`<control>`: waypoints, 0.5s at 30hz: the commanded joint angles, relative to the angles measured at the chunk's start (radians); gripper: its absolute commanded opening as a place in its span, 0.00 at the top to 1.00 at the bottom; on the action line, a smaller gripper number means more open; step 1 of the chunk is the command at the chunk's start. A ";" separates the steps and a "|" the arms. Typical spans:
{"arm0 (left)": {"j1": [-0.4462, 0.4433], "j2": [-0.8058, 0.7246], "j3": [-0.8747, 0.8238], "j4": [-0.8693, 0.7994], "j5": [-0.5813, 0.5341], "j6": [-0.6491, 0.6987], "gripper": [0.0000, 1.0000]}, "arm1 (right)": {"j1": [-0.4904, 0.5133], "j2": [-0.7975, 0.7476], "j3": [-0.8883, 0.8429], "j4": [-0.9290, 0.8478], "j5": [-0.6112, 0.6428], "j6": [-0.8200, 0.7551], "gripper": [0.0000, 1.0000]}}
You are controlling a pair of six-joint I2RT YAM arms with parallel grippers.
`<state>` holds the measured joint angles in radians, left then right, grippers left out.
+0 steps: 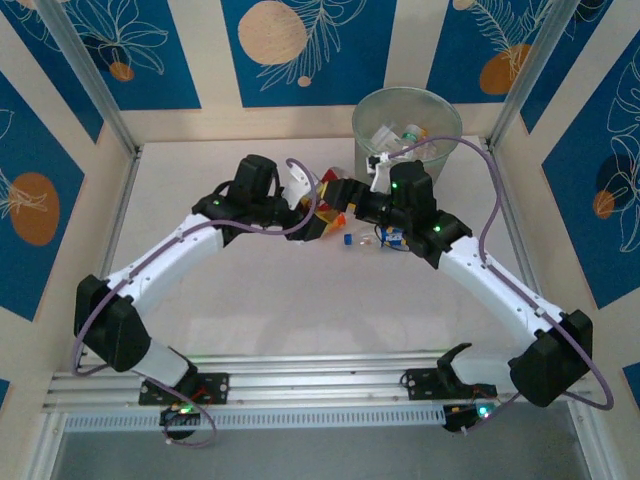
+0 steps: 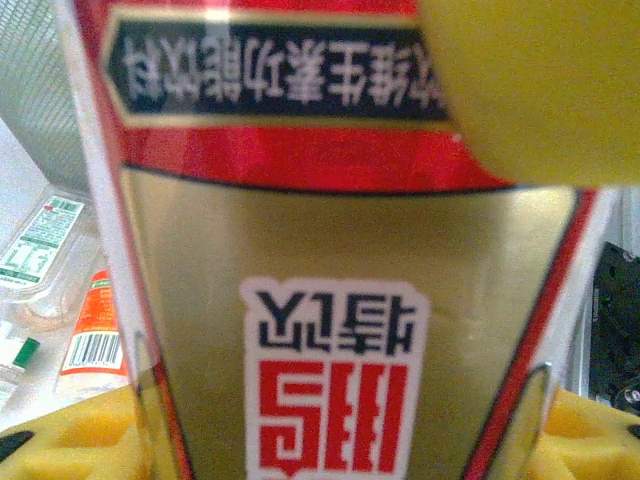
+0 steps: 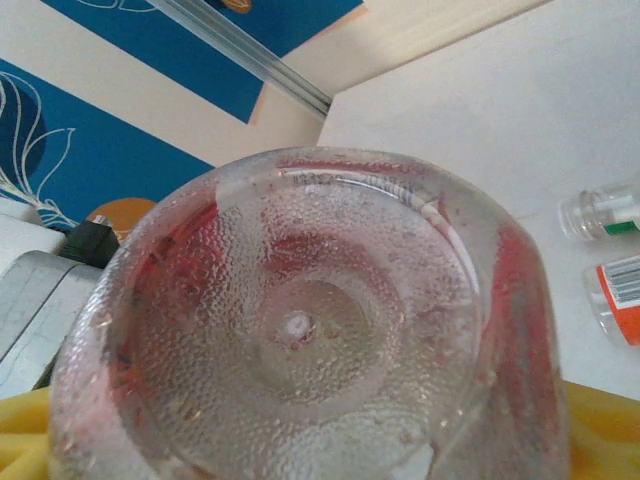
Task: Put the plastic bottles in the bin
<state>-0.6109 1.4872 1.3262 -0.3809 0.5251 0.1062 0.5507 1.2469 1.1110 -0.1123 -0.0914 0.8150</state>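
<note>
The left gripper (image 1: 312, 205) has its jaws clamped on a red-and-gold labelled bottle (image 2: 330, 300). The right gripper (image 1: 352, 208) jaws clamp a clear red-tinged bottle (image 3: 300, 330). The bin (image 1: 365, 150) stands at the desk's far right corner, holding bottles.

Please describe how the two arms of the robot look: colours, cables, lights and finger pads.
Both the left arm and the right arm have white link shells with bulky black joint housings. A thin lilac cable loops along each arm. Small green lights glow on joints and bases. The finger pads are yellow, foam-like blocks with moulded hollows.
</note>
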 commanded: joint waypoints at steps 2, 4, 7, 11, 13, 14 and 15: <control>-0.032 -0.065 -0.012 0.091 0.127 0.041 0.44 | 0.010 0.005 -0.016 0.061 -0.029 0.018 0.21; -0.032 -0.071 -0.018 0.107 0.153 0.039 0.44 | 0.007 -0.001 -0.025 0.070 -0.033 0.024 0.22; -0.032 -0.082 -0.025 0.133 0.187 0.042 0.43 | 0.003 -0.004 -0.030 0.077 -0.042 0.036 0.18; -0.032 -0.098 -0.032 0.145 0.213 0.053 0.42 | 0.002 -0.009 -0.031 0.088 -0.054 0.045 0.13; -0.032 -0.104 -0.037 0.141 0.217 0.067 0.42 | 0.000 -0.011 -0.030 0.091 -0.059 0.048 0.18; -0.032 -0.107 -0.037 0.136 0.216 0.074 0.42 | 0.001 -0.013 -0.028 0.090 -0.061 0.047 0.21; -0.032 -0.110 -0.036 0.130 0.212 0.077 0.42 | 0.001 -0.014 -0.027 0.085 -0.060 0.044 0.24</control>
<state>-0.6102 1.4292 1.2869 -0.3210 0.5716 0.1101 0.5518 1.2228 1.0969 -0.0456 -0.1440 0.8307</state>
